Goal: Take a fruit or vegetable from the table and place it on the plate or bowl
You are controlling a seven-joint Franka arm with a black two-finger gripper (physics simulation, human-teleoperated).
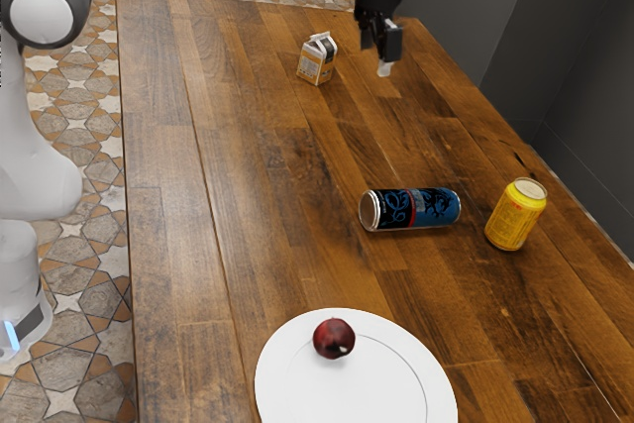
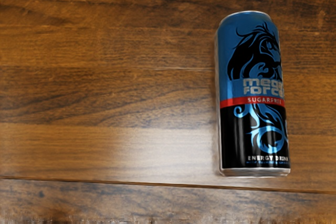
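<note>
White plate (image 1: 297, 383) at near edge of bench (image 1: 198, 146): one dark-red apple (image 1: 334, 338) on it. Blue can (image 1: 409, 209) lying, yellow can (image 1: 515, 214) upright, carton (image 1: 317, 57) standing. Our pincer (image 1: 377, 54) hangs near the carton, parted, gripping nothing.

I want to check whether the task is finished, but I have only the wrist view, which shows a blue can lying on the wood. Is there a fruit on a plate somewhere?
Observer: Yes. In the exterior view, a dark red fruit sits on the white plate, near that view's lower edge.
Operator: Does the gripper hold anything?
Observer: No. The gripper hangs open and empty above the far end of the table.
Operator: Is anything close to it?
Observer: A small carton stands on the table, to the exterior view's left of the gripper.
</note>
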